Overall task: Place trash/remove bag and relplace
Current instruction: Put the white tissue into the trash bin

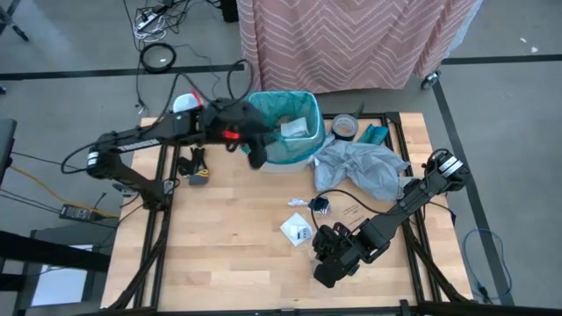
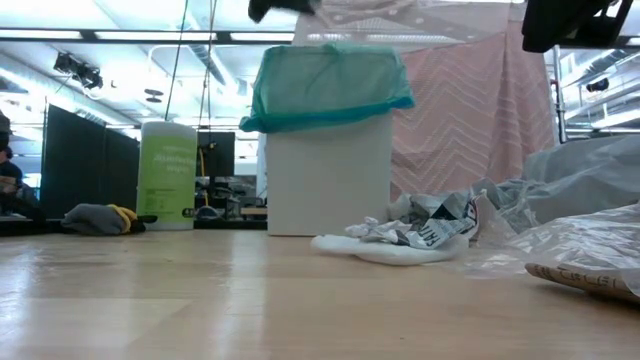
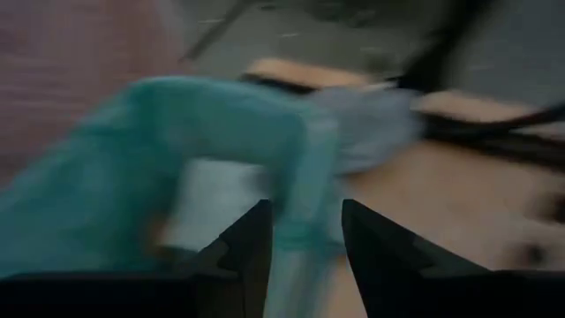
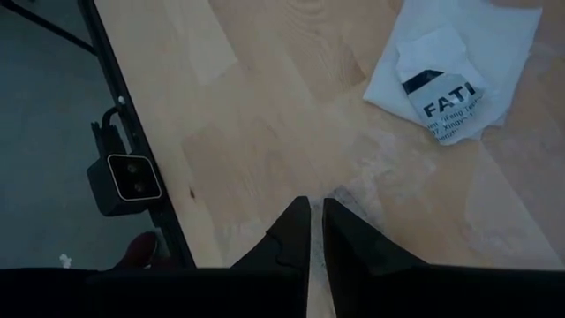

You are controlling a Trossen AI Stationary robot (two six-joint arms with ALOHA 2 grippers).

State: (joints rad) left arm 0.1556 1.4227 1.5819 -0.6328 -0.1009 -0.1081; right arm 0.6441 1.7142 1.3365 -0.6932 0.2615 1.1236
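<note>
The small white bin (image 1: 283, 162) stands at the table's far middle, upright on its base (image 2: 328, 160). The teal-green bag (image 1: 268, 110) lines it, folded over its rim (image 2: 325, 85). White paper trash (image 1: 294, 127) lies inside. My left gripper (image 1: 256, 156) is part open above the bin's left side, and the bag's rim (image 3: 305, 221) shows beyond its fingers in the blurred left wrist view. A white wrapper (image 1: 297, 230) (image 4: 446, 84) and a dark blue scrap (image 1: 319, 204) lie on the table. My right gripper (image 1: 327, 263) (image 4: 316, 221) is shut, above the near table. My left gripper moves part open above the bin's left side, coming from the table's left. The view is blurred, so I cannot tell whether a finger touches the plastic.
A crumpled pale grey plastic bag (image 1: 362, 168) lies right of the bin, with a tape roll (image 1: 344, 127) and a teal item (image 1: 376, 134) behind it. A small tool (image 1: 198, 171) lies at the left. Clear plastic (image 2: 575, 250) rests on the table. Bare wood spans the near left.
</note>
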